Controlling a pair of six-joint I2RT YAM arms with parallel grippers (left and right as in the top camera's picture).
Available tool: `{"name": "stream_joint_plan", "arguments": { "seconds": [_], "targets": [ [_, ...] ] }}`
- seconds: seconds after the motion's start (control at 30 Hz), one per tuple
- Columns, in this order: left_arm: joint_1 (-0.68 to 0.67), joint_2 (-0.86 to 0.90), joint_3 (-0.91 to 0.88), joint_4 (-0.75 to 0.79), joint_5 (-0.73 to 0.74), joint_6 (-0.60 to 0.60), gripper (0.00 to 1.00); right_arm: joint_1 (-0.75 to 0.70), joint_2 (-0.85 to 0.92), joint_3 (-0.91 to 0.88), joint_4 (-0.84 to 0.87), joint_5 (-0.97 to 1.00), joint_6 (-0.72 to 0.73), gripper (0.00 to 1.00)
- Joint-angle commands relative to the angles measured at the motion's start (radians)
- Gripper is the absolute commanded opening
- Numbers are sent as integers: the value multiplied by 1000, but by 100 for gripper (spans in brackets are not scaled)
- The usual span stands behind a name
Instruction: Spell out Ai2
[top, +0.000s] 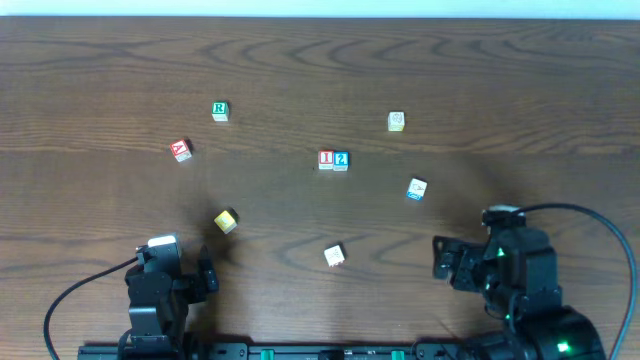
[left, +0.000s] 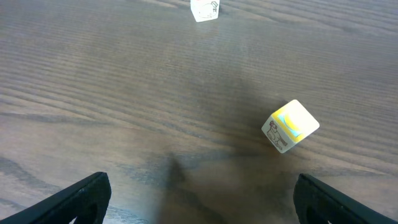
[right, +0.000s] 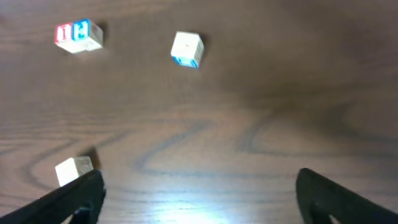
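Red "A" wooden cube (top: 181, 150): well left of touching red "I" cube (top: 326, 159) and blue "2" cube (top: 341, 160); yellow cube nearest my left pincer (left: 202, 196), spread wide and empty; right pincer (right: 199, 193) likewise.

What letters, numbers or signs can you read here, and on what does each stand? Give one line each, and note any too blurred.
"A", red: on the A cube, left.
"I", red: on the I cube, centre.
"2", blue: on the 2 cube, touching the I cube's side.
"R", green: on the R cube, upper left.
On the yellow cube: a small drawing, no readable text.
On the pale cubes: markings too blurred to read.
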Motion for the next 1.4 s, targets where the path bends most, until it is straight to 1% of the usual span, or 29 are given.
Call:
{"name": "stream_joint_plan", "arguments": {
  "seconds": [0.0, 0.3, 0.4, 0.47, 0.57, 0.63, 1.13, 1.2, 1.27, 1.37],
  "targets": [
    [2, -6, -16, -10, 0, 10, 95, 2, -5, -18, 5, -18, 118, 99],
    [2, -6, -16, -7, 0, 11, 95, 2, -4, -30, -5, -17, 128, 99],
    [2, -6, -16, 19, -5, 9, 95, 2, -4, -30, -5, -17, 128, 99],
    [2, -6, -16, 63, 37, -30, 95, 2, -4, -30, -5, -17, 128, 99],
    [2, -6, -16, 112, 134, -121, 96, 2, -4, -30, -5, -17, 128, 99],
    [2, -6, -16, 117, 161, -156, 95, 2, -4, -30, -5, -17, 128, 99],
    [2, -6, -16, 130, 176, -159, 95, 2, -4, -30, -5, -17, 128, 99],
    [2, -6, -16, 149, 180, -169, 95, 2, -4, -30, -5, -17, 128, 99],
    [2, -6, -16, 168, 205, -218, 95, 2, -4, -30, -5, -17, 128, 99],
    [2, -6, -16, 208, 235, -212, 95, 2, -4, -30, -5, -17, 128, 99]
  ]
}}
